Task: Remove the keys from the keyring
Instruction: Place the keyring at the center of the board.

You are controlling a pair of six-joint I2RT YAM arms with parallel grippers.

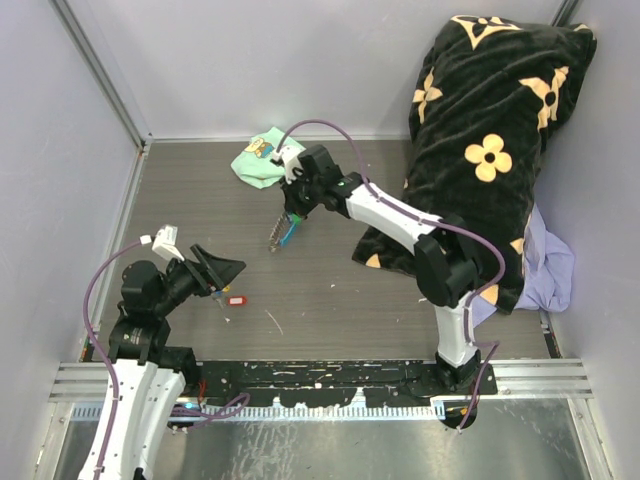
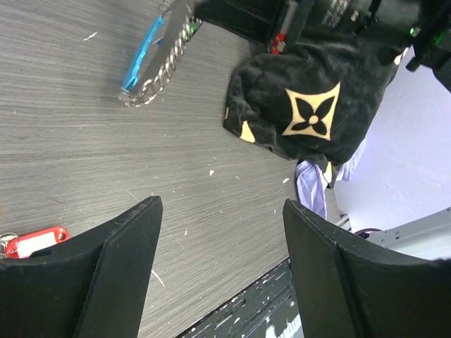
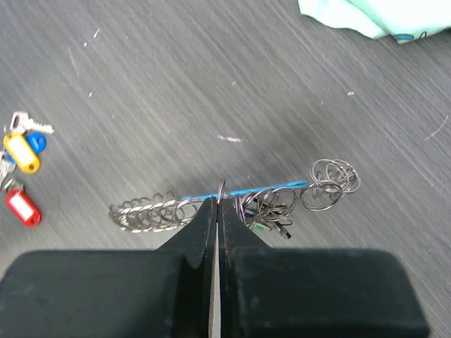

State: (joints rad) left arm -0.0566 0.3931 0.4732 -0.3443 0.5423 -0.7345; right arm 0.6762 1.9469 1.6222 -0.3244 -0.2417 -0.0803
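Silvery metal keyring (image 3: pixel 330 184) with its thin grey link chain (image 3: pixel 141 215) and sky-blue oblong fob (image 3: pixel 246 191) is hanging pinched in the right end effector (image 3: pixel 217 203), jaws fully closed on a ring mid-chain. It's probably being held up so the left side can be working keys off. The ring cluster just beside the grip is showing a bit of green, possibly a key not yet off, but it's too small to tell. A yellow-tagged key (image 3: pixel 21 156), blue-tagged key (image 3: pixel 36 141) and red-tagged key (image 3: pixel 21 208) are lying loose on the grey wood-grain surface (image 3: pixel 176 84), well apart from the keyring. Left end effector (image 2: pixel 222 204) is sitting wide open, gripping nothing, with the red-tagged key just beside it. Mint-green cloth (image 1: pixel 258 160) and black flowered blanket (image 1: pixel 480 150) are lying further out.
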